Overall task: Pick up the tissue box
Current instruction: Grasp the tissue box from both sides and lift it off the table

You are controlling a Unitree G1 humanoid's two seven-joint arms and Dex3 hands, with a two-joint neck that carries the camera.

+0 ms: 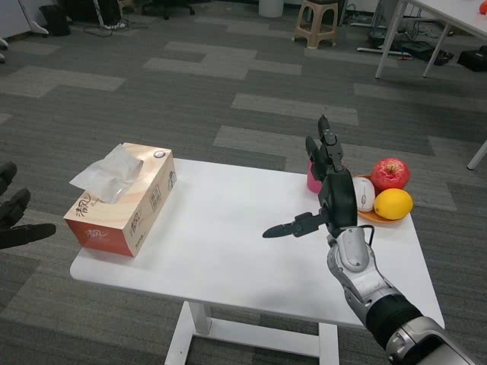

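Tissue box (122, 199) on the white bench's (228, 243) left end with a tissue poking out, right hand (326, 190) raised mid-bench, fingers spread and empty, left hand (17, 217) off the left edge, fingers apart, fruit plate (380, 217) far right

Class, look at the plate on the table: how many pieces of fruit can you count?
2. A red apple sits at the back of the plate and a lemon in front of it. The right robot hand covers part of the plate, so more may be hidden.
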